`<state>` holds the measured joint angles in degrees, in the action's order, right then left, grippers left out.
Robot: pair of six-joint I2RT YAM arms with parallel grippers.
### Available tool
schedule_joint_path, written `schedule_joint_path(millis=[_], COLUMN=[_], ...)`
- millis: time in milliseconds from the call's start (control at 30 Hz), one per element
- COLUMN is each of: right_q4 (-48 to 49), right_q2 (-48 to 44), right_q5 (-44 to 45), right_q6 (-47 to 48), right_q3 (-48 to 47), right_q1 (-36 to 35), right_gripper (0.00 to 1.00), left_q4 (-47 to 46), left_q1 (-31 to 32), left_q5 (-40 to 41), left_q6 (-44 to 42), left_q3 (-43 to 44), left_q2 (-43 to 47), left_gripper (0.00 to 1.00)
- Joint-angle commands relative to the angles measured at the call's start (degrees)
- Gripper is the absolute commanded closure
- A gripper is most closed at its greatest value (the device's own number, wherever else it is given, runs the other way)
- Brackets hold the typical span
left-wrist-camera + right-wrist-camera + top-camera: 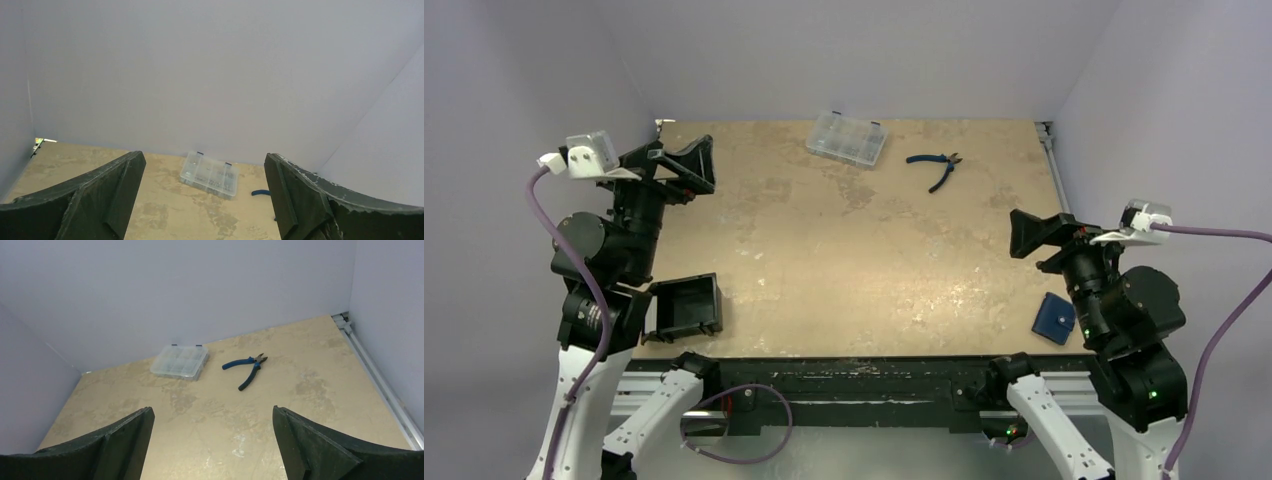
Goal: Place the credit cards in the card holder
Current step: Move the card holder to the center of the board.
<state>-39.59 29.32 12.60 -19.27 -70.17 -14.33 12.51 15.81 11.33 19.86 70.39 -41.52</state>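
Left gripper [692, 165] and right gripper [1027, 234] are held raised at opposite tabletop sides, jaws spread wide, empty.

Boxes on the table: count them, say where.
2. The clear plastic compartment case lies at the far edge; the black open-topped square box sits at the near-left edge. None else shows.

Count on table [844, 250]:
- card holder [1054, 318], navy, folded: 1
- black open-topped box [687, 306]: 1
- clear compartment case [846, 138]: 1
- blue-handled pliers [934, 168]: 1 pair

Grippers: 2, namely left gripper [689, 165] and right gripper [1031, 233]. Two fingers show on each in its wrist view.
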Motion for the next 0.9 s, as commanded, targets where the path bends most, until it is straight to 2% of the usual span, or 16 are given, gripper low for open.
schedule_joint_path(millis=[0, 200, 333, 467, 667, 733, 867], right_q4=[-4.5, -3.5, -1.6, 0.4, -1.0, 1.5, 3.8], right_q2=[2.9, 3.1, 3.9, 8.5, 19.9, 19.9, 19.0], right_q5=[3.6, 5.2, 2.4, 5.8, 15.7, 14.2, 12.5], right_q6=[-2.4, -2.1, -4.3, -13.4, -26.9, -30.1, -32.6], right_q3=[-3.5, 0.8, 5.8, 12.7, 20.1, 23.5, 28.9], right_q1=[-0.1, -0.1, -0.1, 0.0, 1.2, 4.8, 19.7], right_gripper=[0.01, 0.01, 0.01, 0.01, 0.01, 0.01, 0.01], left_q4=[-1.4, -4.6, -6.6, -7.2, -8.7, -9.9, -11.6], left_q1=[-0.1, -0.1, -0.1, 0.3, 4.7, 6.6, 10.1], left_q5=[-2.2, -7.8, -10.4, -10.8, -5.6, -4.7, -1.9], left_q6=[-1.7, -0.5, -0.4, -2.0, -5.3, -5.9, -8.5], left_q3=[-1.1, -3.8, -5.0, -6.1, -9.9, -11.9, -15.0], left_q2=[-0.6, -2.7, -4.7, -7.1, -7.5, -7.4, -7.3], left_gripper=[0.0, 0.0, 0.0, 0.0, 0.0, 0.0, 0.0])
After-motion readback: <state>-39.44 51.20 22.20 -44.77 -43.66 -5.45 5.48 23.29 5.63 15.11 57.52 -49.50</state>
